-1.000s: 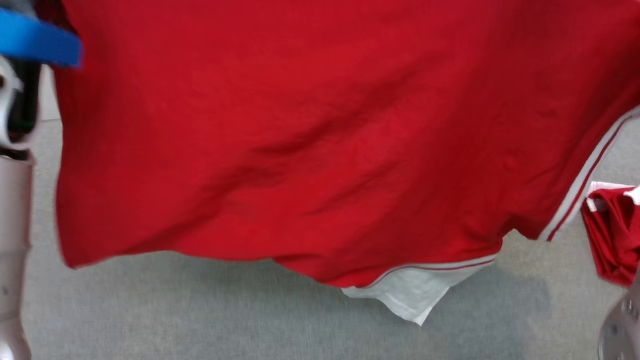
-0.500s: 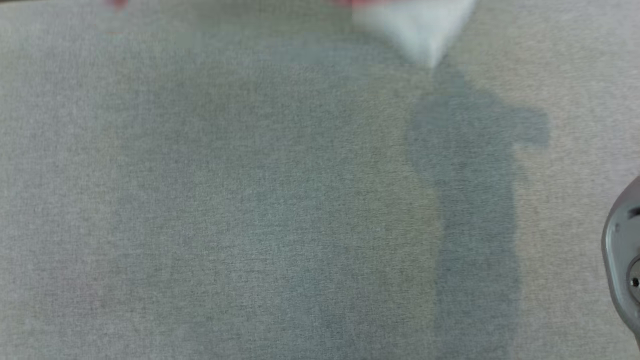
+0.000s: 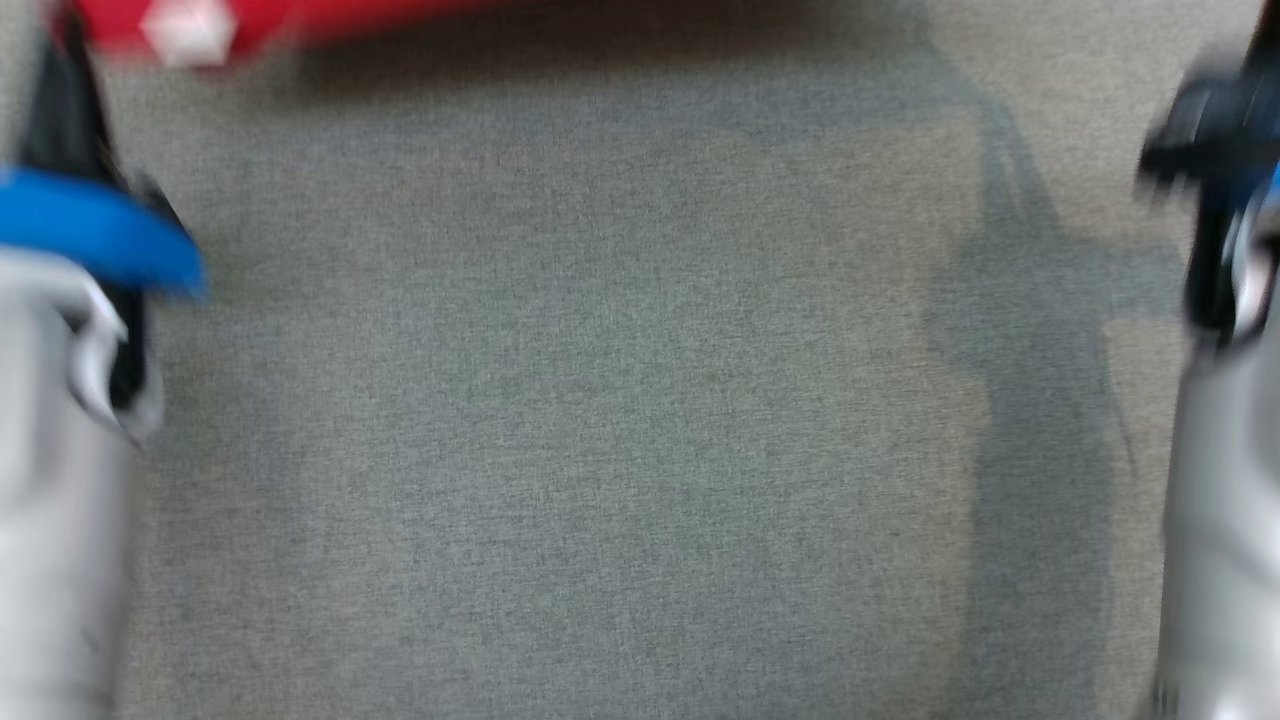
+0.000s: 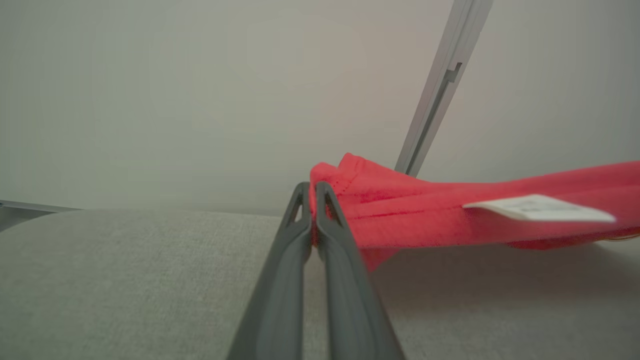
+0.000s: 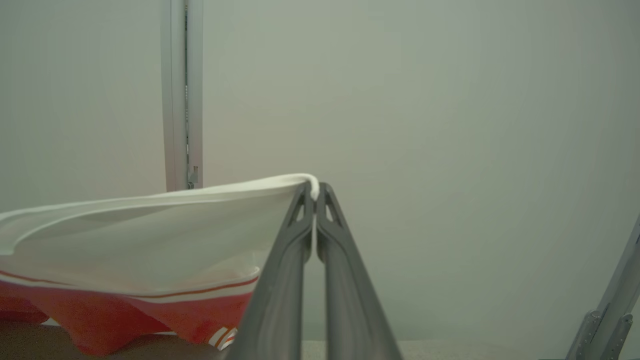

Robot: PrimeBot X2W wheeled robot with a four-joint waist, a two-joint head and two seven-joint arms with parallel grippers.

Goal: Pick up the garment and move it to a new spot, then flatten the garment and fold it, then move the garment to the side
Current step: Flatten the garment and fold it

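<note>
The garment (image 3: 290, 18) is red with white trim and shows as a blurred strip along the top left edge of the head view. In the left wrist view my left gripper (image 4: 312, 187) is shut on a bunched red edge of the garment (image 4: 425, 210), held just above the grey table; a white label (image 4: 540, 207) hangs off the cloth. In the right wrist view my right gripper (image 5: 314, 187) is shut on the white hem of the garment (image 5: 150, 235), which sags away to the left. My left arm (image 3: 60, 400) and right arm (image 3: 1220, 500) frame the head view.
The grey fabric-covered table (image 3: 600, 400) spreads between the two arms, with shadows on its right part. In the left wrist view a pale wall stands behind it, with a metal post (image 4: 440, 85) that also appears as an upright post (image 5: 182, 95) in the right wrist view.
The head view has shifted and blurred. The red garment that filled it a second ago now lies only at its top edge. Both arms now show at its sides.
</note>
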